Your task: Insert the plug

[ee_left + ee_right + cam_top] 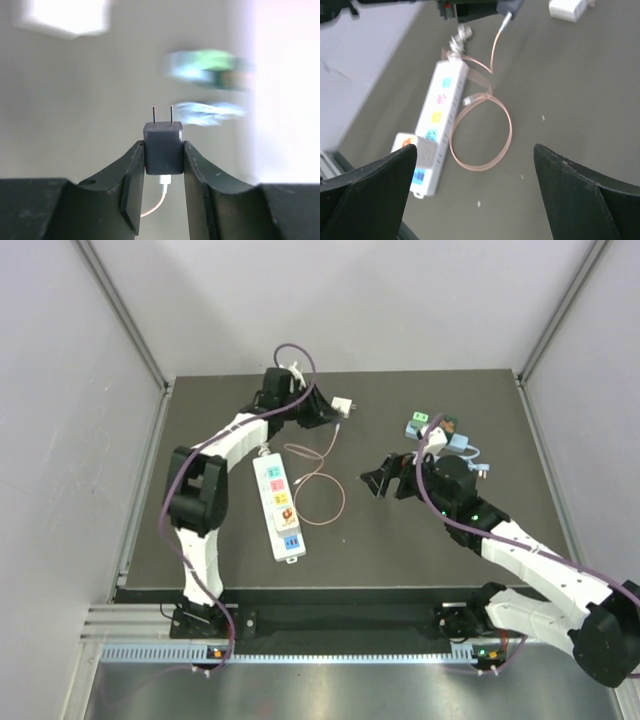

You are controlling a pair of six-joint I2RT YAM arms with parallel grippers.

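A white power strip (278, 508) lies lengthwise beside a looped cable (344, 500) on the dark table (400, 550).

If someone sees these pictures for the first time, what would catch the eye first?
First, the dark plug, clamped between the left jaws at the far side of the table, its two prongs pointing away from the wrist. Next, the white power strip with coloured labels, lying at centre left. The right jaws stand wide open and empty over the middle.

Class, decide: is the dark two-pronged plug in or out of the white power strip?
Out: left gripper clamps the dark plug, both prongs bare.
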